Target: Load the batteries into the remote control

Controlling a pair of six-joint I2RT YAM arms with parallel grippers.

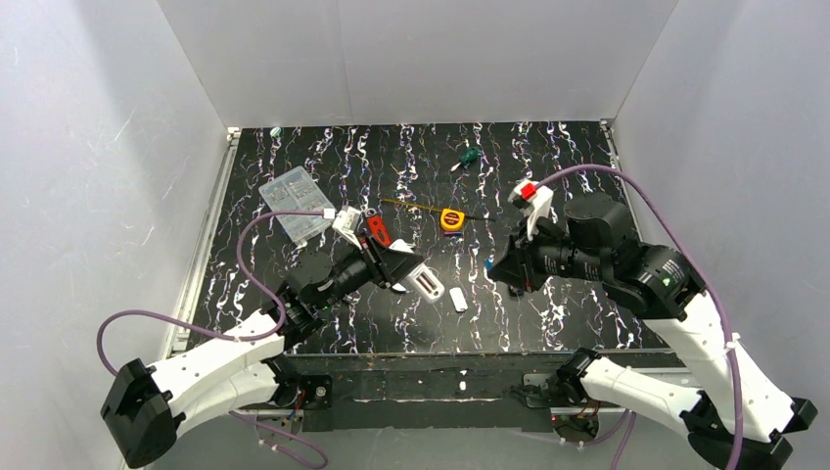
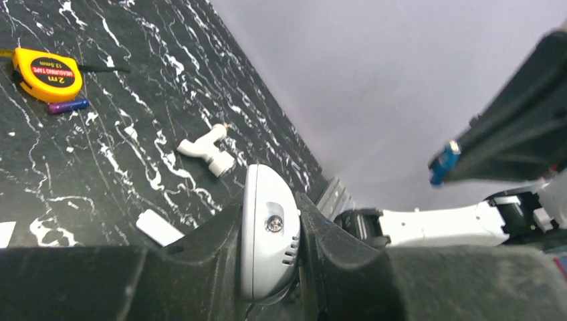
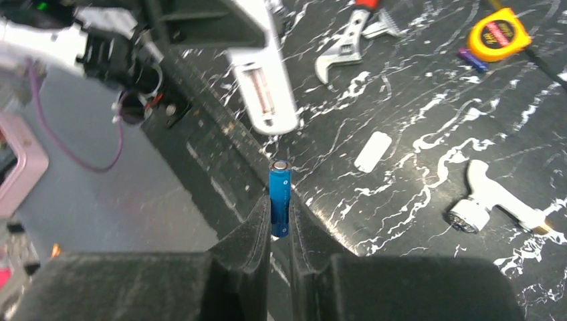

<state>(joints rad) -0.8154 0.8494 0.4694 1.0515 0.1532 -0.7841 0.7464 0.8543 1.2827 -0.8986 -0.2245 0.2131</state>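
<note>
Near the front edge of the tabletop (image 1: 548, 323), pinching the white remote control (image 1: 428, 284) tight in the left claw (image 1: 416, 276), open slot showing. Squeezing one blue battery (image 3: 280, 194) upright in the right claw (image 3: 281, 224), close to the remote control, not touching. Lying right beside the yellow tape measure (image 3: 498, 33): a second battery (image 3: 472, 59). Flat nearby, a small white lid (image 3: 372, 151).

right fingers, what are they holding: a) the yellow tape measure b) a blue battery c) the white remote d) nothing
b, a blue battery is pinched between the right fingers, silvery end sticking out; the remote control is clamped in the left fingers
</note>
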